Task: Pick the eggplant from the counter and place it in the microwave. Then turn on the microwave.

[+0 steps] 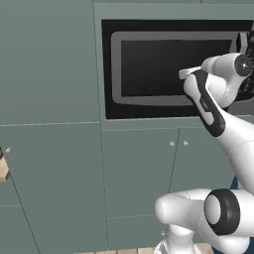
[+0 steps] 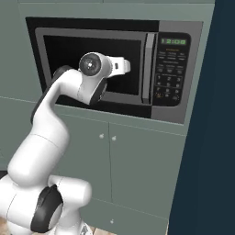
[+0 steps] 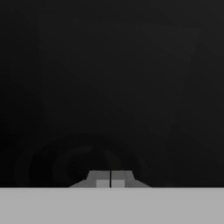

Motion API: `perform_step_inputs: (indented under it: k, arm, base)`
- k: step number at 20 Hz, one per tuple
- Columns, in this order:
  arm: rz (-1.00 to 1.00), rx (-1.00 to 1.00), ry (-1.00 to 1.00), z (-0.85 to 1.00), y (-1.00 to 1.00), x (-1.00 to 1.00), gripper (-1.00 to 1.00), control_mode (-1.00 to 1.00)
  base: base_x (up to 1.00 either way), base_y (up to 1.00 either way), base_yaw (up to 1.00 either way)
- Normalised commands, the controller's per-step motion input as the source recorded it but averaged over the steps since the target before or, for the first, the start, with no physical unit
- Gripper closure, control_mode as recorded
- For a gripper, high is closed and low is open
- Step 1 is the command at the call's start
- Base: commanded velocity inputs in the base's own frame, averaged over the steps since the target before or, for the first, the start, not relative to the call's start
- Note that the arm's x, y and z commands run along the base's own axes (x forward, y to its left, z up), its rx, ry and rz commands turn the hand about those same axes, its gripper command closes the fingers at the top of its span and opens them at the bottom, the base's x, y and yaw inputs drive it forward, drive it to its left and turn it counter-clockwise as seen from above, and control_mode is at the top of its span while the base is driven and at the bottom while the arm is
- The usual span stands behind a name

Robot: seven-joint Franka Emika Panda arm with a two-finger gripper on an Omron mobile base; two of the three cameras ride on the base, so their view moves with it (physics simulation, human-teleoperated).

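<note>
The microwave (image 2: pixel 114 69) sits built into grey-green cabinetry, its grey-framed door shut and the green display lit above the keypad (image 2: pixel 168 75) on the right. The arm is raised in front of the door window, its wrist level with the glass. In the hand view the claw (image 3: pixel 110 180) has its two tips pressed together with nothing between them, facing a dark pane behind which a faint round shape can just be made out. The eggplant cannot be told from these pictures; judging by the closed door and empty claw, it probably lies inside already. The step in hand appears to be switching the oven on. That calls for carrying the shut tips rightward, past the bar handle (image 2: pixel 148 69), to press a start button squarely.
</note>
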Motion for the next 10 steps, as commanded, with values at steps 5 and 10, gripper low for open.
perform_step_inputs:
  k: [5,10]
  arm:
    - [0.00,0.00,-0.07,0.02,0.00,-0.05,1.00,-1.00]
    - [-0.01,0.00,-0.06,0.09,-0.03,-0.28,1.00,-1.00]
  base:
    - [0.00,0.00,0.00]
    - [0.00,0.00,0.00]
